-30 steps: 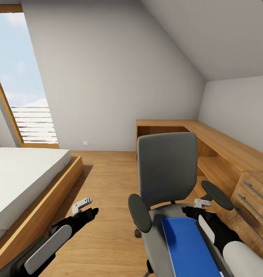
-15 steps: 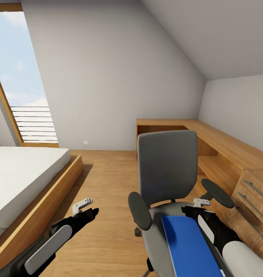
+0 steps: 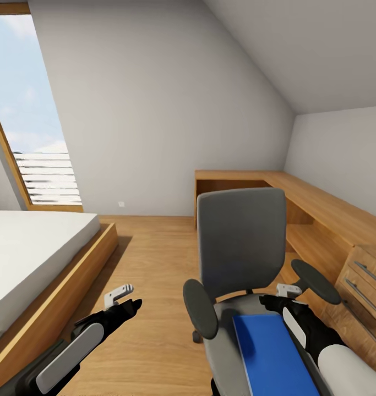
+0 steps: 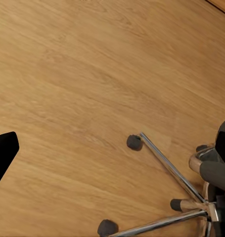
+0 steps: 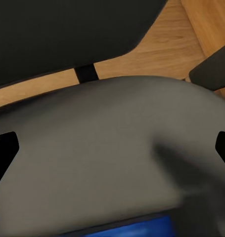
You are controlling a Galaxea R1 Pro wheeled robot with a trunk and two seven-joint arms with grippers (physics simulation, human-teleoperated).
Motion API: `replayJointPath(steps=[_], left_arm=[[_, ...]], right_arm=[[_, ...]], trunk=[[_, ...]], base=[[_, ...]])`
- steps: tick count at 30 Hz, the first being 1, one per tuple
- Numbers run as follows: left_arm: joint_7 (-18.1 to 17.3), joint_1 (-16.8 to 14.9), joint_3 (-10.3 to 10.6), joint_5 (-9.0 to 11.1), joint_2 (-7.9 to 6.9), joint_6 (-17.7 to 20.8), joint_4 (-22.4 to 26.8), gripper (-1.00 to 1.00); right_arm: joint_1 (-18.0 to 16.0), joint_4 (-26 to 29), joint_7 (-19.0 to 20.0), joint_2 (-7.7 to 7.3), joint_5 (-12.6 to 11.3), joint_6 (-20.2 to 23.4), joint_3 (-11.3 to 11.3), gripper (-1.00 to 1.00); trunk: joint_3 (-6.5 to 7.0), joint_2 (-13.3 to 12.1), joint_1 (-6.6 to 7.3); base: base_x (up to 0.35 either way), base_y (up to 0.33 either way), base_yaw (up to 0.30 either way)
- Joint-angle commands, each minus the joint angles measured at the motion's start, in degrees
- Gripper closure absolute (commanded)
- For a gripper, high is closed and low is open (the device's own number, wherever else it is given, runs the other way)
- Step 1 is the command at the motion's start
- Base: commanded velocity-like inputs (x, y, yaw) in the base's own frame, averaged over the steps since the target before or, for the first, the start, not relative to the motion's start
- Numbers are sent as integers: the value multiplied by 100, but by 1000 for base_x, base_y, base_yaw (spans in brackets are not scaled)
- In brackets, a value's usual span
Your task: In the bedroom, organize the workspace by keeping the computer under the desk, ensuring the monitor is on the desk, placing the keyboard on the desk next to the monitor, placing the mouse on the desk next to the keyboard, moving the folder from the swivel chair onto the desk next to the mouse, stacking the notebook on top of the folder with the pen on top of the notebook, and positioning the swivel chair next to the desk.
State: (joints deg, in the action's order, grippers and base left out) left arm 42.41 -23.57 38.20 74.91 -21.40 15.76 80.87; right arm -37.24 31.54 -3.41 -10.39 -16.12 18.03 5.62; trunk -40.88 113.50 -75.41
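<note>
- Head view: grey-seated swivel chair (image 3: 240, 242) with black armrests stands near and right of centre, its back toward the far wall. A flat bright-blue folder (image 3: 267, 355) lies on the seat, toward its right side. The right gripper (image 3: 288, 290) hovers at the folder's far end, just beside it, over the rear of the seat; whether the jaws stand apart or together I cannot tell from here. The left gripper (image 3: 119, 293) hangs over bare light-wood floor (image 3: 149, 264), well apart from the chair; jaw state not readable here. A white bed (image 3: 33, 247) in a wood frame sits left, a light-wood built-in bench (image 3: 320, 212) along the right wall.
- Left wrist view: floor planks, plus the chair's chrome star base (image 4: 176, 197) on dark castors. Two dark fingertips (image 4: 2, 153) at opposite frame edges; jaws spread wide.
- Right wrist view: two dark fingertips (image 5: 3, 148) sit at opposite edges, so the jaws are spread wide. Grey seat between them; the folder's blue edge (image 5: 132, 231) lies nearer the wrist than the tips.
- Judgement: step in hand is taking the folder. Draw the pincer back over the blue edge, then descend and close gently, since the chair may roll.
</note>
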Motion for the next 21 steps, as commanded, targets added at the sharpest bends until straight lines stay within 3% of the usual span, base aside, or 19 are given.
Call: replayJointPath(steps=[1,11,21], left_arm=[[40,-7,11,20,-4,8,8,-100],[74,-7,12,15,-4,6,8,-100],[71,-7,19,15,-3,6,8,-100]], right_arm=[[-3,10,-36,-8,-49,27,45,-100],[-3,10,-37,-8,-51,34,47,-100],[-3,2,-37,-7,-50,34,51,-100]], trunk=[[-25,45,-22],[-204,446,-242],[-276,606,-329]], base=[[5,0,0],[1,0,0],[0,0,0]])
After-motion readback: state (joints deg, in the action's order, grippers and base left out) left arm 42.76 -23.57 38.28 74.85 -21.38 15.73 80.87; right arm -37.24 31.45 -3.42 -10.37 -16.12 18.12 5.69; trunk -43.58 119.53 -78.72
